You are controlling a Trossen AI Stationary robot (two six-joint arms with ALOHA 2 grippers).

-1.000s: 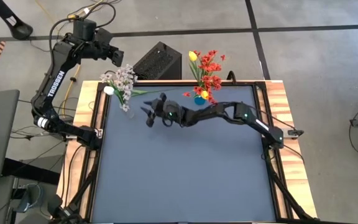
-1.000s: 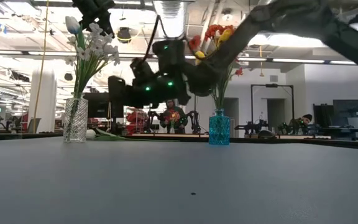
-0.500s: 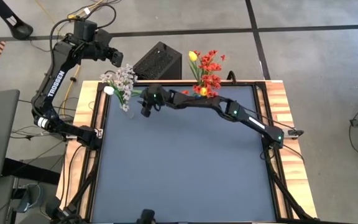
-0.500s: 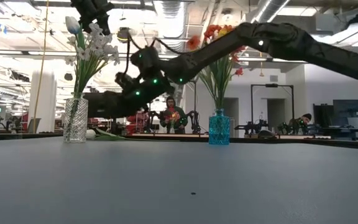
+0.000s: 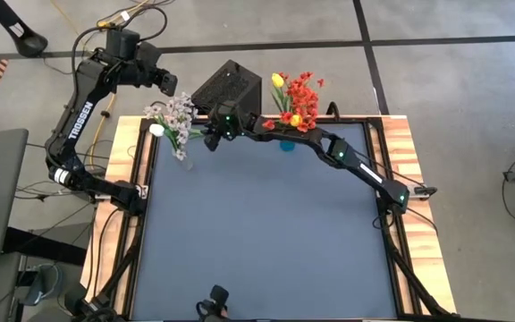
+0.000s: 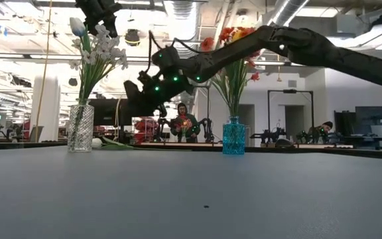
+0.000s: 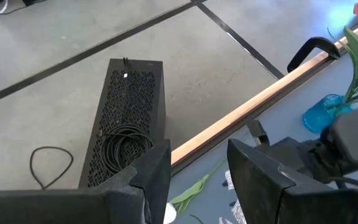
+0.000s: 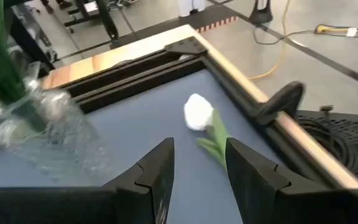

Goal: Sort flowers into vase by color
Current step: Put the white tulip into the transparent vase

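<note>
1. Right gripper (image 5: 211, 139), jaws spread w/ nothing between, is hovering over the blue-grey tabletop (image 5: 266, 233) far edge, above a white tulip bud on green stem (image 8: 199, 116) lying beside the clear cut-glass vase of white blossoms (image 6: 80, 128).
2. Left gripper (image 5: 170, 86), jaws apart & empty, is hanging above that vase.
3. Red/yellow flowers are standing in the blue glass vase (image 6: 233, 137).
</note>
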